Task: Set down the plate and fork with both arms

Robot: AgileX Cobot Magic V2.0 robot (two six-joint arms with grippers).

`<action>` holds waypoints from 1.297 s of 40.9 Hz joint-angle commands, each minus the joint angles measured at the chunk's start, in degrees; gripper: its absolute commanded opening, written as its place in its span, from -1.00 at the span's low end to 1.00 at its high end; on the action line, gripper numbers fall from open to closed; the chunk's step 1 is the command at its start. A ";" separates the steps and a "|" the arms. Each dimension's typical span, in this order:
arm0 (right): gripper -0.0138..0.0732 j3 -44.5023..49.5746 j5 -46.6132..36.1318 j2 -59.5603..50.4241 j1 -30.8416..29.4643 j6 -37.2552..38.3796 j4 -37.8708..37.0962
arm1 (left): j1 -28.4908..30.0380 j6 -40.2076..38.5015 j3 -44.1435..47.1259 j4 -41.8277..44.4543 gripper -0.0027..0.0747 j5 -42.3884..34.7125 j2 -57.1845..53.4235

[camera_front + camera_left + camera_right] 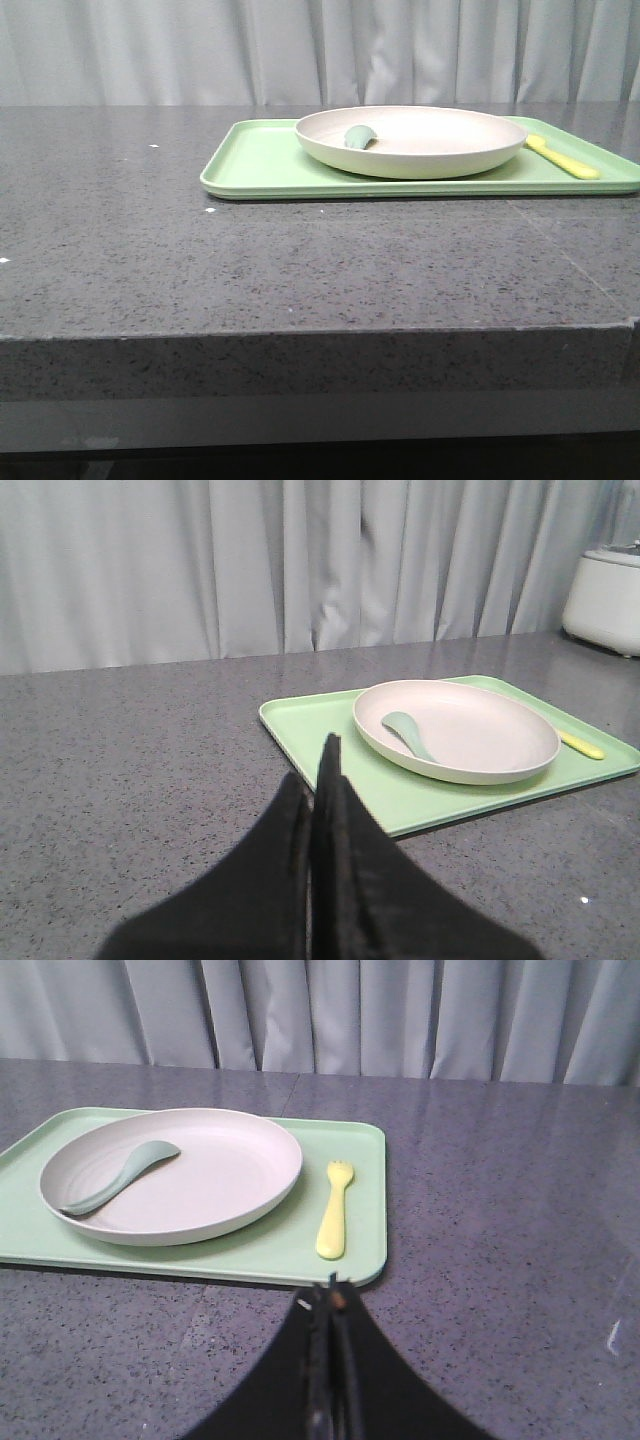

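The cream-white plate [420,150] sits on a light green tray [260,165] at the back of the table. It also shows in the left wrist view [480,730] and the right wrist view [210,1175]. A small teal spoon-like piece [359,137] lies in the plate. The pale yellow fork [563,158] lies on the tray to the plate's right, and shows in the right wrist view [334,1212]. My left gripper [318,780] is shut and empty, short of the tray's near left corner. My right gripper [330,1295] is shut and empty, just short of the tray's near edge below the fork.
The dark grey speckled tabletop [300,270] stretches in front of the tray to its front edge. A grey curtain hangs behind. A white appliance [605,600] stands at the far right in the left wrist view.
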 commanded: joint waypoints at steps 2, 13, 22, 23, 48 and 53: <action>-0.94 -1.37 -4.59 0.27 -0.26 -0.46 0.00 | -0.40 0.06 -1.59 0.13 -0.98 -4.39 0.32; -0.94 -1.37 -4.59 0.27 -0.26 -0.46 0.00 | -0.40 0.06 -1.59 0.13 -0.98 -4.39 0.32; -0.94 -1.37 -4.59 0.27 -0.26 -0.46 0.00 | -0.40 0.06 -1.37 -0.30 -0.98 -4.15 0.09; -0.94 -1.37 -4.59 0.27 -0.26 -0.46 0.00 | -0.12 0.06 -1.26 -0.56 -0.98 -3.91 -0.19; -0.94 -1.37 -4.59 0.27 -0.26 -0.46 0.00 | 23.21 0.06 16.79 -2.96 -0.98 -3.43 -21.30; -0.94 -1.37 -4.48 0.27 -0.26 -0.46 0.00 | 24.24 0.06 19.84 -3.38 -0.98 -4.01 -20.97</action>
